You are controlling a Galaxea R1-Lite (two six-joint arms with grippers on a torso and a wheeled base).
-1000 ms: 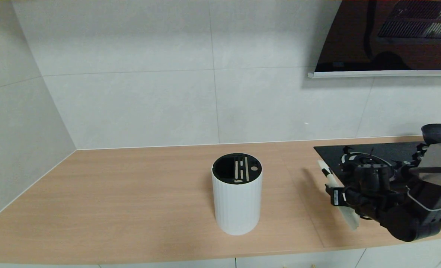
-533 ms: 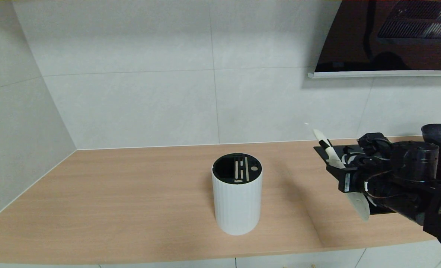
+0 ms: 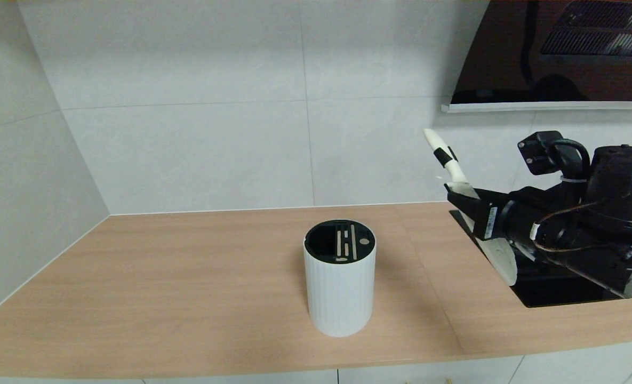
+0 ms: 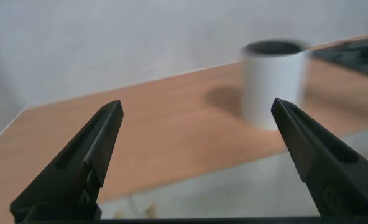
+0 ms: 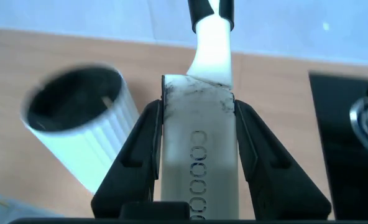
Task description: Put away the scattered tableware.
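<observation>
Wooden countertop (image 3: 188, 277); right gripper (image 3: 468, 205) aloft beside hob (image 3: 550, 290), jaws clamped on white knife (image 3: 502, 258); left gripper (image 4: 196, 102) jaws apart.

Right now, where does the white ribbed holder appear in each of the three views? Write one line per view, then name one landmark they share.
Head view: the white holder stands upright mid-counter, to the left of the right gripper and its white knife.
Left wrist view: it stands on the counter beyond the open left gripper.
Right wrist view: it stands beside the gripper clamped on the knife.
Shared landmark: the wooden counter.
</observation>
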